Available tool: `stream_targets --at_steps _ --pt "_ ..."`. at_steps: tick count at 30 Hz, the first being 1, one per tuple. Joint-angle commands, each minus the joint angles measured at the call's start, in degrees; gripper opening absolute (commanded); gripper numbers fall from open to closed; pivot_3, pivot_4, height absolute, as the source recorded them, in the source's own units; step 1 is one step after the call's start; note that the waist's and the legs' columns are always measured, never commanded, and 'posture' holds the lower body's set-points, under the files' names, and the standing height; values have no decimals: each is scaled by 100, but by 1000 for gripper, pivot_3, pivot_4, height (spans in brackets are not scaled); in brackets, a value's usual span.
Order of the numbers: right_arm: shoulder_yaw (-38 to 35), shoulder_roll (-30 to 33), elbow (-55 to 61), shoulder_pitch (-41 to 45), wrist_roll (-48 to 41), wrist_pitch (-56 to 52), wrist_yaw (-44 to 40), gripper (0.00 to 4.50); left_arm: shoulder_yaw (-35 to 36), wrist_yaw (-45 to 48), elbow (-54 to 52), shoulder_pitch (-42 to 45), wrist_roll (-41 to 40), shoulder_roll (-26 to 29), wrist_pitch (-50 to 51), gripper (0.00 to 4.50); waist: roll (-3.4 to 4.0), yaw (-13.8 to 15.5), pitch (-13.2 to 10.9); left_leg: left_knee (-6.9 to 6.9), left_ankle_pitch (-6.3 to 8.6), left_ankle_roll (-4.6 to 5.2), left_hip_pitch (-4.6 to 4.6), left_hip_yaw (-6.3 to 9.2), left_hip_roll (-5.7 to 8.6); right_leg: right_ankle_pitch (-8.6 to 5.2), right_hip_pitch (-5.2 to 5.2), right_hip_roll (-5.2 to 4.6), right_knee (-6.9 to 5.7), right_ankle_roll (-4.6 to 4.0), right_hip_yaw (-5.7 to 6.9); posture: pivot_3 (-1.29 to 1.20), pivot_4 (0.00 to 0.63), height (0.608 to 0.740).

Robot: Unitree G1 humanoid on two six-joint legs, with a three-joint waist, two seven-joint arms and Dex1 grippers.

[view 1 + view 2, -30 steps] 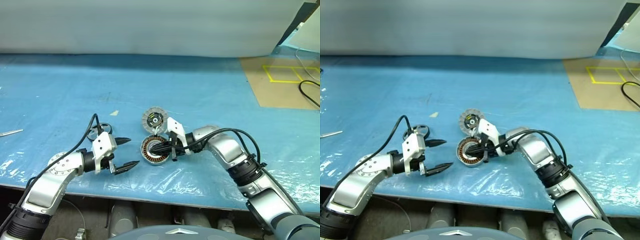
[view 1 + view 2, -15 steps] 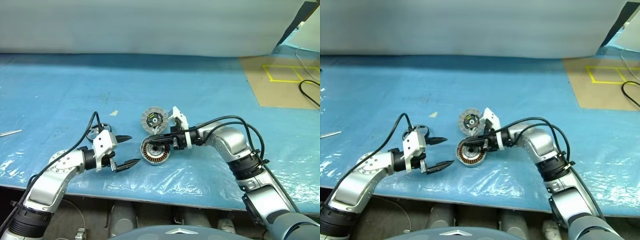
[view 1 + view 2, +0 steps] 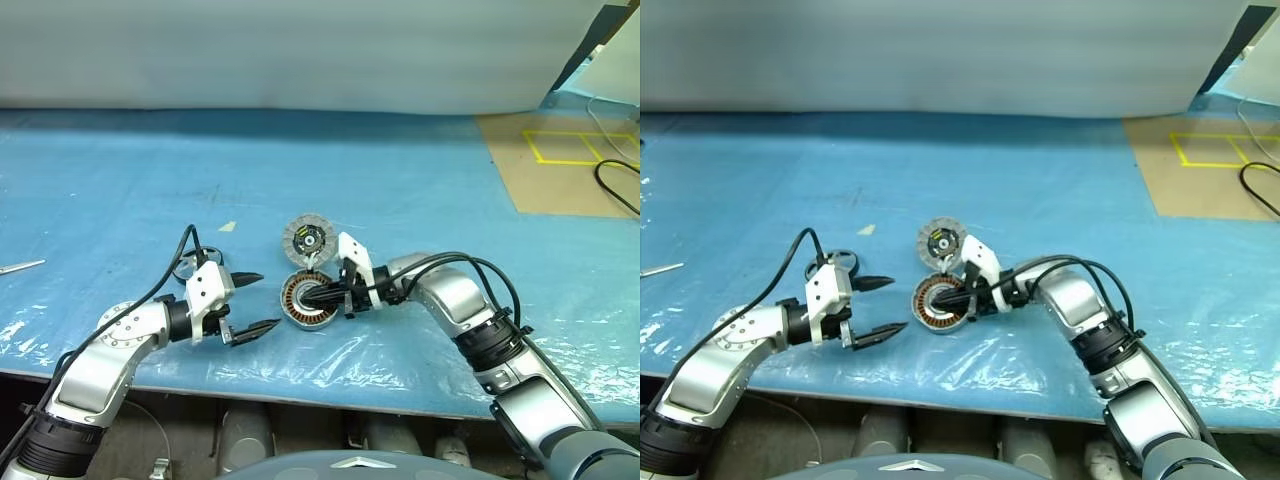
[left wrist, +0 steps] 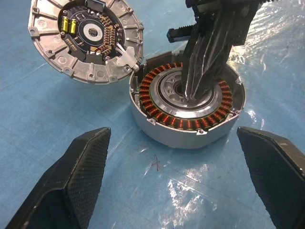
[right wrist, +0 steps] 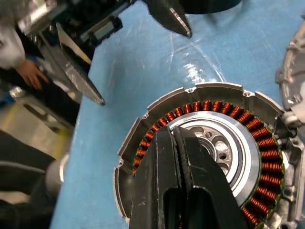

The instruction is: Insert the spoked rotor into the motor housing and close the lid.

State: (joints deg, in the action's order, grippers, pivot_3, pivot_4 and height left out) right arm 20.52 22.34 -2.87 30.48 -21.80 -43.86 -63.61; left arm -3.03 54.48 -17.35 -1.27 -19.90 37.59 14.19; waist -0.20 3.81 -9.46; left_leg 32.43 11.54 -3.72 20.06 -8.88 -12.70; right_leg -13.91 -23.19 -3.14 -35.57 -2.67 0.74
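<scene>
— Copper-brown windings ring the motor housing [image 3: 308,299], which sits on the blue worktop [image 3: 400,180] near its front edge. Where's the lid?

— The lid [image 3: 306,239] lies flipped open at twelve o'clock of the housing, joined at the rim, its segmented face with the dark centre up.

— And the right claw [image 4: 193,93]?

— Its fingers are pressed together, holding nothing, tips down in the housing's silvery hub, coming in from three o'clock.

— The left claw [image 3: 253,303]?

— Spread wide and empty, at nine o'clock of the housing, just clear of it, pointing toward it.

— The spoked rotor [image 3: 840,263]?

— A dark-rimmed wheel lies flat on the worktop at about nine o'clock of the housing, beyond the left claw, partly hidden behind that wrist.
</scene>
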Motion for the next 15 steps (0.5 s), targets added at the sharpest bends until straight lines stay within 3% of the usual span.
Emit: stream_targets --at_steps 1,5,11,15 --pt "-566 -108 238 284 -622 -524 -1 16 -5 -9 -138 -2 4 -4 -48 4500 0 1 0 0 0 0 5 0 0 0 -5 0 1 0 0 0 150 740" --pt "-259 0 439 170 -367 -356 39 16 -28 -12 -143 -5 5 -25 -47 4500 0 6 0 -8 0 -2 6 0 -1 0 -7 1 1 0 3 0 150 740" --pt "706 276 53 -185 789 734 223 16 -17 -12 -142 -12 12 -11 -36 4500 0 7 0 -12 4 -8 9 0 1 0 -7 0 7 0 4 0 150 740" --pt "774 296 -121 -209 954 1025 173 16 -4 -25 -155 -24 4 -10 -21 4500 -4 -32 4 -11 4 -7 -10 -1 -1 -1 13 2 4 0 -1 0 150 740"
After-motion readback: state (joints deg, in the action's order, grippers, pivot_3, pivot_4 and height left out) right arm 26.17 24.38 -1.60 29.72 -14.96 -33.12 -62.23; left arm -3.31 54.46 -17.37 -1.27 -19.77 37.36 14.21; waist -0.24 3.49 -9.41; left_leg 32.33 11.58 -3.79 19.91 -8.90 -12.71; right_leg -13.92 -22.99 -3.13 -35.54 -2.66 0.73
